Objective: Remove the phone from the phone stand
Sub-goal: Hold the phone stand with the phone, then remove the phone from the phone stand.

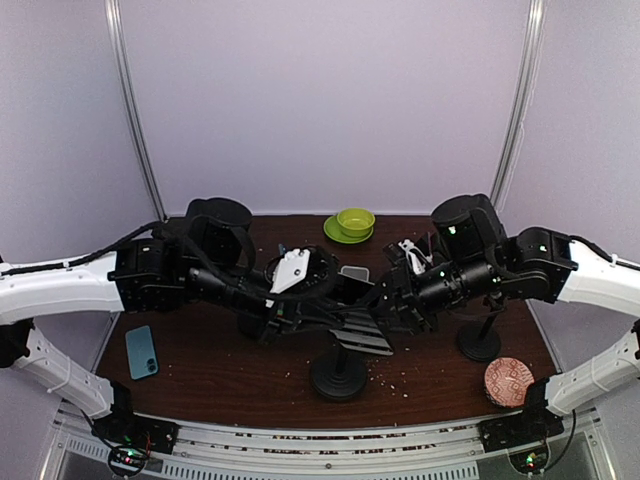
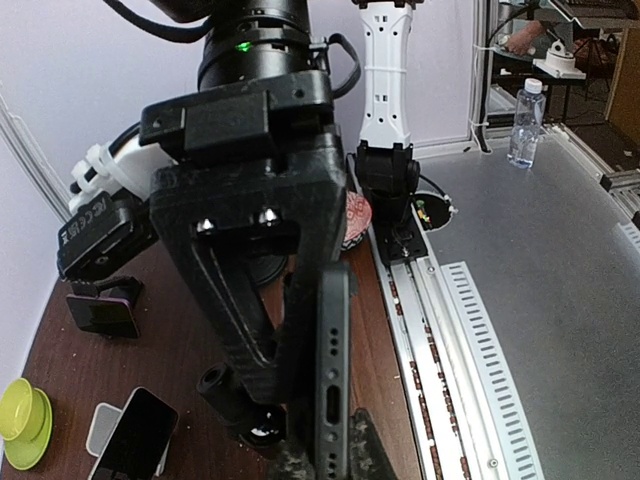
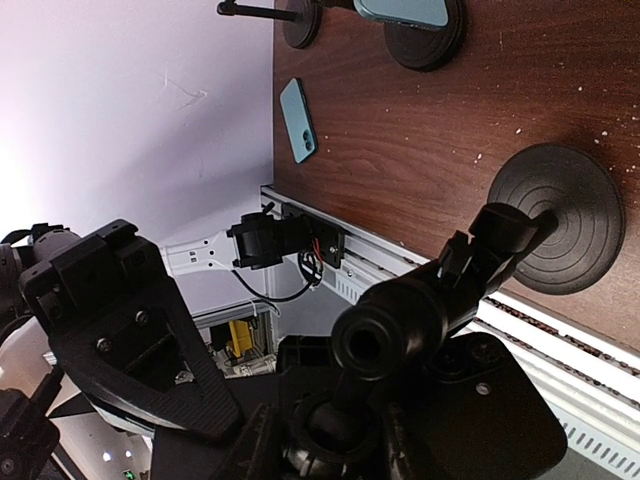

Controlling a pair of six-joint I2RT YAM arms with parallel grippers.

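Note:
The black phone (image 2: 335,350) shows edge-on in the left wrist view, its port end toward the camera. My left gripper (image 2: 335,455) is shut on it, a finger on each face. The phone stand has a round black base (image 1: 340,380), held up in the air over the table's front middle. In the right wrist view its base (image 3: 555,220) and jointed neck (image 3: 400,320) show, and my right gripper (image 3: 335,440) is shut round the neck's ball joint. In the top view both grippers, left (image 1: 318,318) and right (image 1: 388,310), meet just above the stand. Whether the phone still touches the cradle is hidden.
A teal phone (image 1: 141,352) lies flat at the front left. A green bowl on a plate (image 1: 354,222) stands at the back. A second stand (image 1: 480,340) and a pink round disc (image 1: 508,381) are at the right. Another phone on a white block (image 2: 135,435) lies behind the grippers.

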